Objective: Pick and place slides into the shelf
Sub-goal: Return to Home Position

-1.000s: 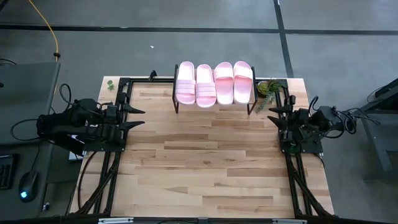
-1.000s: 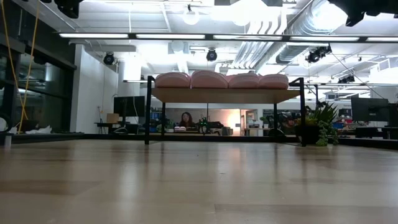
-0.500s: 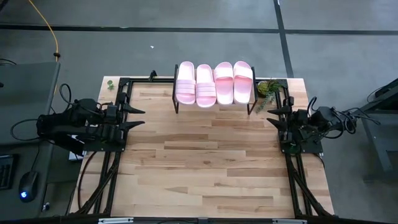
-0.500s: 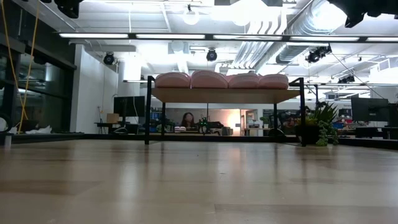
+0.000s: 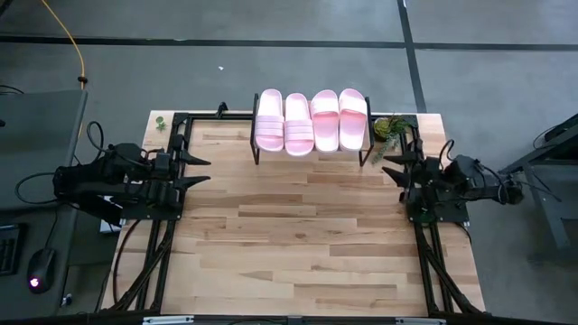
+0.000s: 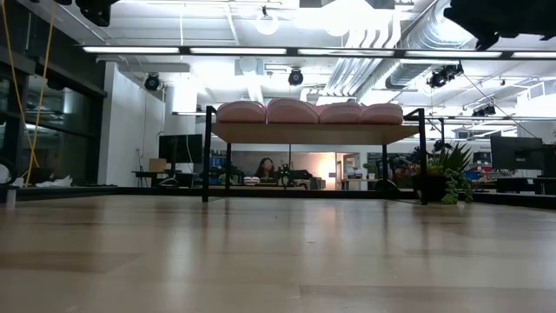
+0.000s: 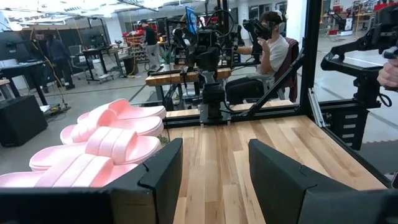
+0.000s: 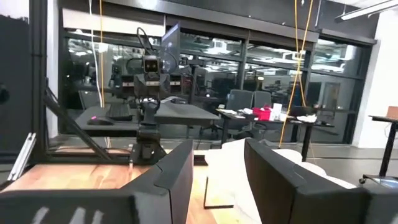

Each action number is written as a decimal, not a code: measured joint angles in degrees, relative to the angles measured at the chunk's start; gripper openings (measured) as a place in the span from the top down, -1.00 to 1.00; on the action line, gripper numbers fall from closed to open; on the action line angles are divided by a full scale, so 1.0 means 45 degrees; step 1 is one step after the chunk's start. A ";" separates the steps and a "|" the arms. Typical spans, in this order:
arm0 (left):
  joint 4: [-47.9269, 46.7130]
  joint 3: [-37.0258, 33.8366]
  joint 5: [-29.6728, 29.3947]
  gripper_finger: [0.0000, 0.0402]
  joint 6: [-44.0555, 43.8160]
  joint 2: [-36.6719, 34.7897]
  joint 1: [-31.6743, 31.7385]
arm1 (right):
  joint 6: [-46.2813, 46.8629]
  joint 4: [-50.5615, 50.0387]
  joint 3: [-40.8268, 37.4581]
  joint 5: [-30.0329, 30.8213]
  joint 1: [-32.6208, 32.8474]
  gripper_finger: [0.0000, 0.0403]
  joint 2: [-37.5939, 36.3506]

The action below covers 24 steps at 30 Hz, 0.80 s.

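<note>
Shelf (image 6: 313, 133): one.
Slides (image 5: 298, 122): four — side by side on the shelf's plank.
Plant (image 5: 390, 128): one — just beside the shelf's right end.
Grippers: two, left gripper (image 5: 206, 171) off the shelf's left end, right gripper (image 5: 390, 168) off its right end.
Table (image 5: 298, 235): one, under the shelf.

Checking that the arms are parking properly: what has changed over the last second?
Only the right arm moved: its rear links swung outward past the table's right edge, while the right gripper, open, stayed near the shelf's right end. Nothing was gripped or released. The left gripper, open, waits at the left edge, and all four pink slides sit on the shelf as before.
</note>
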 joint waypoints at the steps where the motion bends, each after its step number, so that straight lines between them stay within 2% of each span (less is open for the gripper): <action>1: -0.0001 0.0000 -0.0004 0.17 0.0001 0.0000 -0.0003 | 0.0041 0.0041 -0.0114 -0.0264 -0.0243 0.34 0.0000; 10: -0.0073 -0.0002 0.0235 0.17 -0.0011 -0.0005 -0.0002 | 0.0801 0.0018 -0.0493 -0.2042 -0.1642 0.34 0.0005; 16: 0.0471 -0.0685 0.0019 0.17 -0.0118 -0.0440 -0.0001 | 0.0903 0.0004 -0.0493 -0.2047 -0.1682 0.34 0.0010; 24: 0.0836 -0.1709 -0.0308 0.17 -0.0314 -0.2190 0.0001 | 0.0908 0.0003 -0.0493 -0.2029 -0.1682 0.34 0.0015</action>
